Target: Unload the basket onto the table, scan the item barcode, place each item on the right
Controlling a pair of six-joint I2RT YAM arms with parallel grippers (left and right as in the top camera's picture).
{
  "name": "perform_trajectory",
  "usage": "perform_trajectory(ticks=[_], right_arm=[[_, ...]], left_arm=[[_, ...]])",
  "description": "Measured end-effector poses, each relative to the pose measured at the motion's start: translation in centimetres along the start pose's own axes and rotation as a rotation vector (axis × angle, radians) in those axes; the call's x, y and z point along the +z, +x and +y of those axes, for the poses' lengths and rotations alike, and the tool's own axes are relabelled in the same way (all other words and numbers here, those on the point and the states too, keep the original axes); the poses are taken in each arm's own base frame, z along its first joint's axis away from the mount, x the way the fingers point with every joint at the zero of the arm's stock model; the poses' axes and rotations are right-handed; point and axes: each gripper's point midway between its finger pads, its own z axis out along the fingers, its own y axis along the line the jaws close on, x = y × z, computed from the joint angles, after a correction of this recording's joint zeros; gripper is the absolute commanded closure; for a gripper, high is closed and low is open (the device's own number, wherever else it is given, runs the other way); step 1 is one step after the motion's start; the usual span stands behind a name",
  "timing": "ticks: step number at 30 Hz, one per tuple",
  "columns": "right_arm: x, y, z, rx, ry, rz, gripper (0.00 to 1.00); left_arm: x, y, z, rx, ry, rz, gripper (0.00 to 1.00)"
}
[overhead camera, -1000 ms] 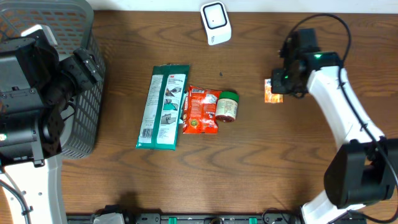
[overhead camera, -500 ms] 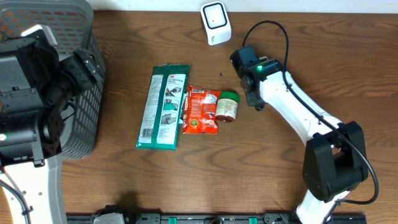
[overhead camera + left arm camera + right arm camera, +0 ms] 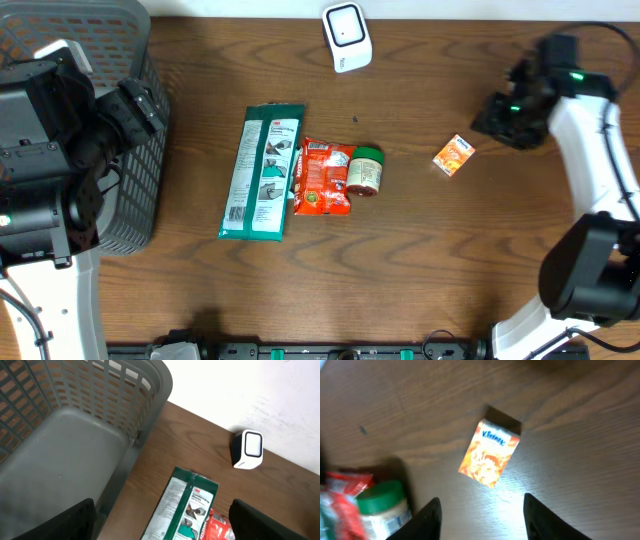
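A small orange Kleenex pack (image 3: 453, 155) lies flat on the wooden table, right of centre. My right gripper (image 3: 498, 116) hovers just right of it and slightly behind. In the right wrist view the pack (image 3: 489, 453) lies ahead of the open right gripper (image 3: 482, 525), and nothing is between the fingers. The white barcode scanner (image 3: 347, 37) stands at the back centre and also shows in the left wrist view (image 3: 248, 449). My left gripper (image 3: 162, 530) is open and empty, high over the basket's edge.
A grey mesh basket (image 3: 120, 40) fills the far left. In the table's middle lie a long green 3M pack (image 3: 262, 172), a red packet (image 3: 322, 177) and a green-lidded jar (image 3: 365, 170), side by side. The jar (image 3: 385, 507) is left of the right fingers.
My right gripper has opened, and the orange pack now lies in full view on the table. That arm has swung to the right. The left arm has not moved.
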Motion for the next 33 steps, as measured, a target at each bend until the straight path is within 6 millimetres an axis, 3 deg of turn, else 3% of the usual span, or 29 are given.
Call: perform_trajectory(ticks=[4, 7, 12, 20, 26, 33], right_arm=[[1.6, 0.7, -2.6, 0.103, -0.109, 0.021, 0.54], [3.5, 2.1, -3.5, 0.143, -0.163, 0.045, 0.56], [6.0, 3.2, -2.9, 0.131, -0.254, 0.025, 0.6], [8.0, 2.7, -2.5, 0.182, -0.326, -0.06, 0.64], [9.7, 4.2, -1.6, 0.18, -0.346, -0.064, 0.69], [10.7, 5.2, -2.0, 0.185, -0.302, -0.059, 0.67]], left_arm=[[0.0, 0.0, 0.0, 0.0, 0.0, 0.0, 0.15], [0.0, 0.0, 0.0, 0.0, 0.0, 0.0, 0.15], [0.0, 0.0, 0.0, 0.0, 0.0, 0.0, 0.15], [0.0, 0.0, 0.0, 0.0, 0.0, 0.0, 0.15], [0.0, 0.0, 0.0, 0.0, 0.0, 0.0, 0.15], [0.0, 0.0, 0.0, 0.0, 0.0, 0.0, 0.15]])
